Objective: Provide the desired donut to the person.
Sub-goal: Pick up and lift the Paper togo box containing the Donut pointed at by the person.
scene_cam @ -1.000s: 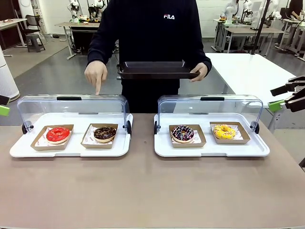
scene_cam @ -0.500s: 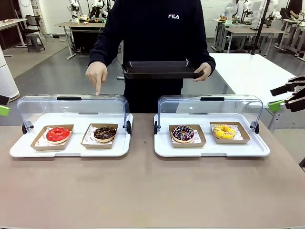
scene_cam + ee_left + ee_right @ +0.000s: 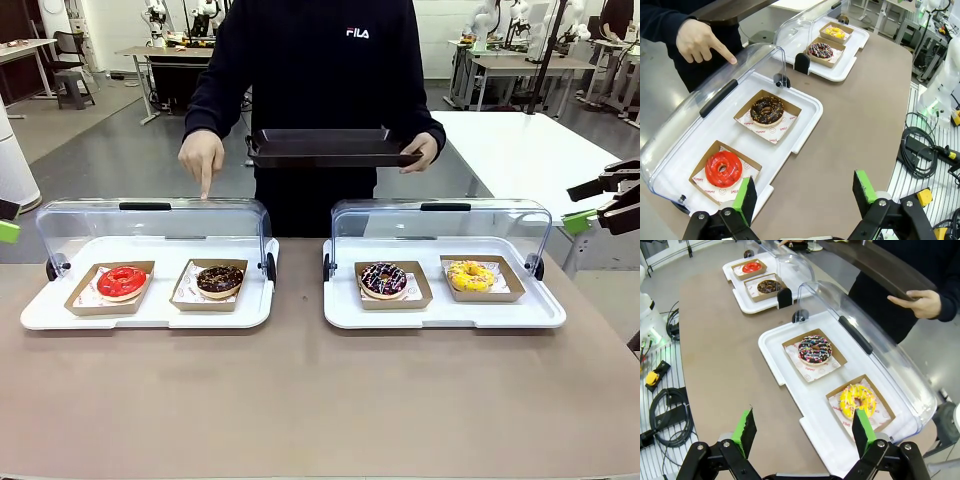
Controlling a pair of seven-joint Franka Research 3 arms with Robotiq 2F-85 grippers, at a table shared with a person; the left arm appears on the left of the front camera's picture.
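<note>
The person's hand (image 3: pixel 203 155) points one finger down at the clear domed lid (image 3: pixel 150 222) of the left white plastic tray (image 3: pixel 45 312), at the end nearer the middle of the worktop (image 3: pixel 300 400). The chocolate-iced donut with sprinkles (image 3: pixel 220 280) sits there in a brown cardboard boat (image 3: pixel 183 266), so treat that as the wanted one, not the red-glazed donut (image 3: pixel 122 282) beside it toward the left edge. The lid is tipped back and the front is open.

The left pincer (image 3: pixel 805 187) hangs over the near left part, fingers apart and empty. The right pincer (image 3: pixel 804 422) is also apart and empty, by the right white tray (image 3: pixel 772 345).

Use your left arm. Come in low from the near edge, under the lid's rim. Nip the boat's wall, not the icing. Lift level, then carry it to the dark rectangular tray (image 3: pixel 330 148) the person holds beyond the far edge.
</note>
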